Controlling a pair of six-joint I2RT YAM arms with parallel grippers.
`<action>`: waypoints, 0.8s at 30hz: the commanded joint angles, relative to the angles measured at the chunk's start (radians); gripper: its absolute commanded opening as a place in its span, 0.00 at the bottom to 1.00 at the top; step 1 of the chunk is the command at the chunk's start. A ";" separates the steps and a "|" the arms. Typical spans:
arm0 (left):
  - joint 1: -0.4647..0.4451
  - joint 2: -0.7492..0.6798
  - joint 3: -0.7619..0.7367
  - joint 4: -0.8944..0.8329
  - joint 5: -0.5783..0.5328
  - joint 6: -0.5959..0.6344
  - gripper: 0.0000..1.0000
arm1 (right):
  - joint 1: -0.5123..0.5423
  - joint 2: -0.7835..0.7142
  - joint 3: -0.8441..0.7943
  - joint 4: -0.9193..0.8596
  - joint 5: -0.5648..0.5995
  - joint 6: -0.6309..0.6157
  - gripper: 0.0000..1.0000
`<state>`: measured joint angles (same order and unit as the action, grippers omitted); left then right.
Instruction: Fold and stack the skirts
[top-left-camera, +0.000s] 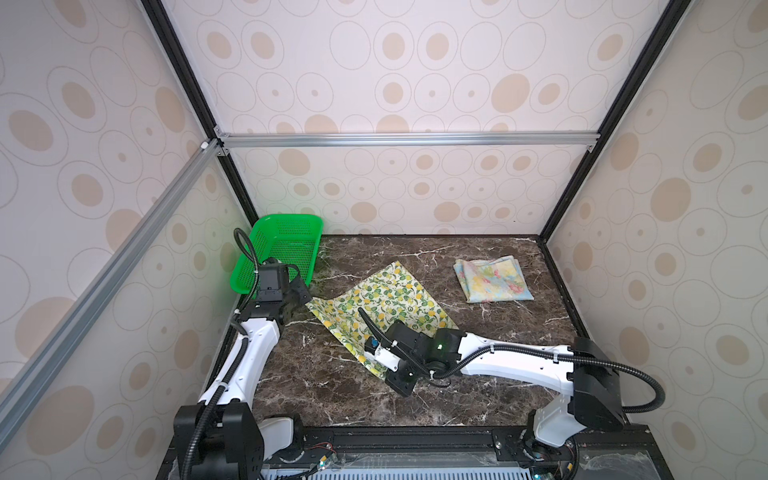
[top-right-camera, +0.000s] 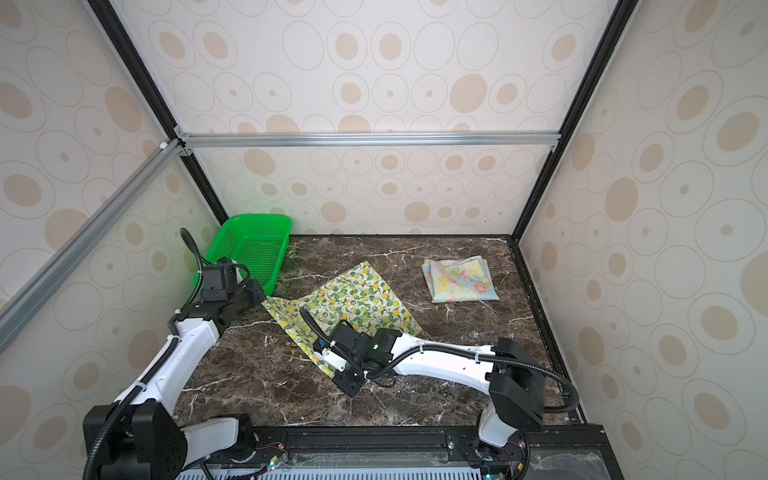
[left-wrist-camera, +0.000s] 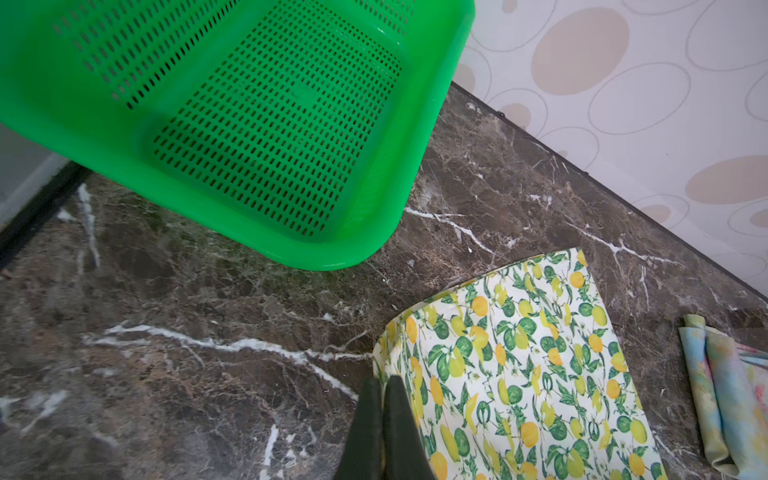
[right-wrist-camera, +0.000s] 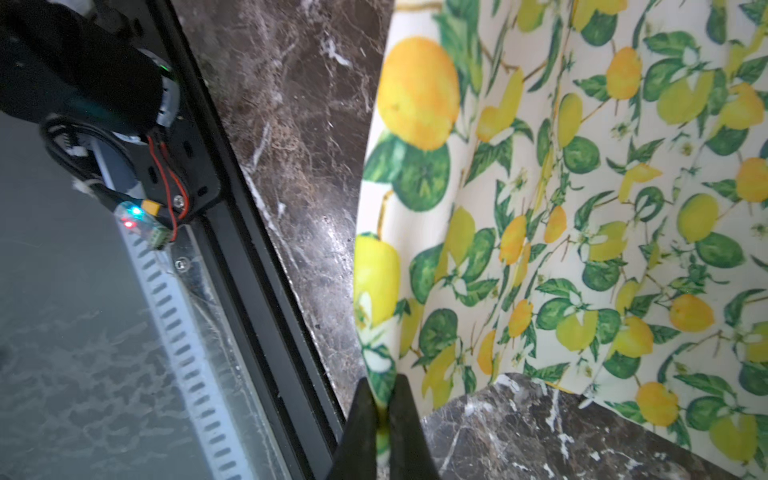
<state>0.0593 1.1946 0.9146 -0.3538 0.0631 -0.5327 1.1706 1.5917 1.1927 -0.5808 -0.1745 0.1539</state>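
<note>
Cream lemon-print cloth is nipped between the pressed-together tips of the right gripper (right-wrist-camera: 382, 415), which holds the near corner of the lemon skirt (top-left-camera: 386, 299) raised off the marble table (top-left-camera: 332, 399). The left gripper (left-wrist-camera: 382, 415) has its tips shut at the skirt's curled-up left corner, apparently pinching it too, though the cloth between them is hard to make out. The rest of the skirt lies spread flat mid-table. The step in hand looks like a fold across this garment. To do it well, both corners should rise together and level, with the held edge taut. They should then travel over to the opposite edge and come down with the hems matched, so the body does not drag or bunch. The left arm needs to stay clear of the green basket (top-left-camera: 291, 217) just beside it. Well apart, toward the far right, the floral skirt (top-left-camera: 492, 278) lies folded already. Counted: two skirts, one basket, two grippers.
</note>
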 joint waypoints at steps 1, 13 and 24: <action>0.024 -0.050 0.057 -0.078 -0.064 0.039 0.00 | 0.012 -0.039 -0.029 -0.013 -0.101 0.042 0.00; 0.044 -0.167 0.132 -0.253 -0.143 0.107 0.00 | 0.015 -0.108 -0.078 0.096 -0.216 0.151 0.00; 0.046 -0.152 0.216 -0.263 -0.091 0.115 0.00 | 0.031 -0.120 -0.099 0.169 -0.232 0.228 0.00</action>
<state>0.0937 1.0286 1.0611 -0.6476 -0.0330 -0.4381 1.1862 1.4990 1.1007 -0.3943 -0.3958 0.3527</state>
